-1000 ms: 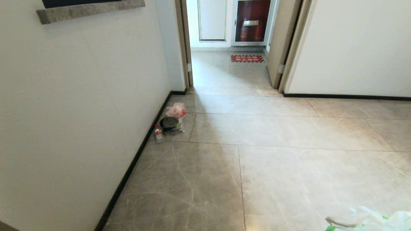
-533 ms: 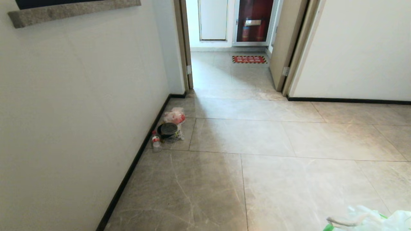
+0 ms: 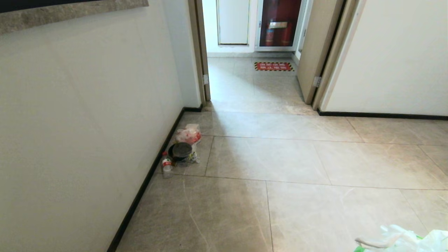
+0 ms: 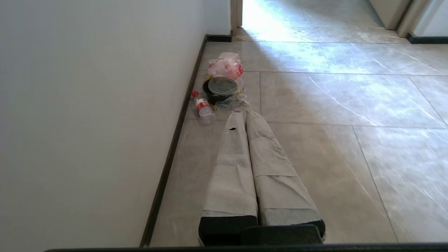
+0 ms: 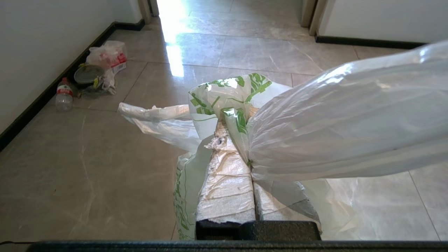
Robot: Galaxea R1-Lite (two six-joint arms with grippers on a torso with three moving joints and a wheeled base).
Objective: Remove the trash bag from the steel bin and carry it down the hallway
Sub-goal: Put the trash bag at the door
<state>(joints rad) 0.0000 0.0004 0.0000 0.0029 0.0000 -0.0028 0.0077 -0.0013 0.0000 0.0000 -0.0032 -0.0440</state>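
With the whole scene shifted nearer since the earlier frame, the right hand (image 5: 246,140) stays clamped on the trash bag (image 5: 325,119) at 5 o'clock; left hand (image 4: 245,113) closed, empty.

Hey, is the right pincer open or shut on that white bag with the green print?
Shut. In the right wrist view the right pincer has both fingers pressed together with the trash bag bunched between them.
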